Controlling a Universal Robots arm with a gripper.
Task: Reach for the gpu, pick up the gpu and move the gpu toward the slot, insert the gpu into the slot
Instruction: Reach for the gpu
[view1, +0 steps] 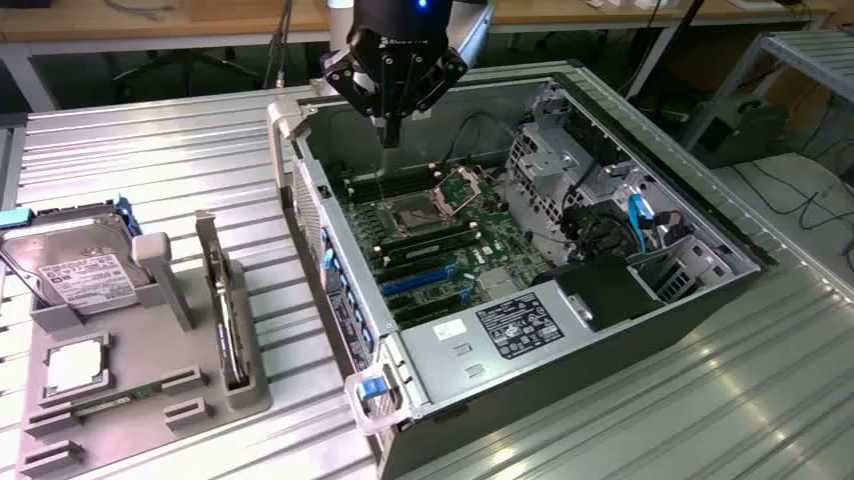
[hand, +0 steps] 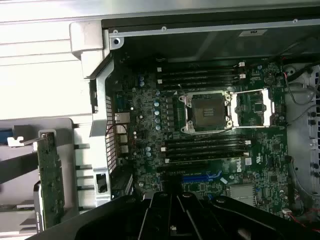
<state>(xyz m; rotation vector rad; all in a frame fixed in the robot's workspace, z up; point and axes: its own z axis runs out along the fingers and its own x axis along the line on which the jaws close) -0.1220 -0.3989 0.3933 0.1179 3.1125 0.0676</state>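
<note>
The gpu (view1: 224, 305) is a thin dark card standing on edge in a grey holder (view1: 247, 392) on the exterior view's left, outside the computer case. In the wrist view the gpu (hand: 50, 175) has its silvery bracket at one end. My gripper (view1: 390, 138) hangs over the far end of the open case, above the motherboard, with its fingers together and nothing between them. The same gripper (hand: 171, 207) sits above the board near the blue slot (hand: 201, 177). That blue slot (view1: 418, 281) lies on the board's near half.
A silver hard drive (view1: 78, 270) with a white label, a CPU (view1: 75, 364) and a small memory stick (view1: 100, 405) rest in the grey holder. The case's side wall (view1: 314, 215) stands between the holder and the motherboard. Drive cages and cables (view1: 627, 225) fill the case's right side.
</note>
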